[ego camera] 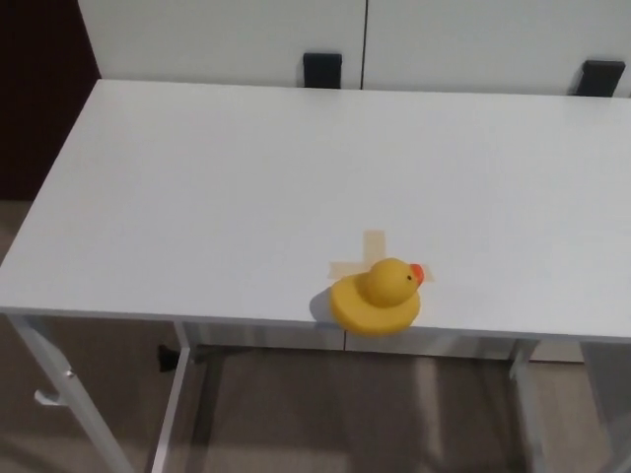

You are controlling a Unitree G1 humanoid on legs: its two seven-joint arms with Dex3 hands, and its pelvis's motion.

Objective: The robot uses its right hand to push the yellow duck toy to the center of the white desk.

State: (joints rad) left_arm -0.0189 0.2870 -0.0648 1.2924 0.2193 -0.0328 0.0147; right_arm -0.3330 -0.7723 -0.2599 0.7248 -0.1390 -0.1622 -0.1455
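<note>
A yellow duck toy with an orange beak sits at the front edge of the white desk, its beak pointing right. Its body overlaps the near end of a pale tape cross stuck on the desk top. Neither of my hands shows in the head view.
Two small black blocks stand against the white wall behind the desk's far edge. A dark panel fills the far left. Below the front edge I see the desk's metal legs and the floor.
</note>
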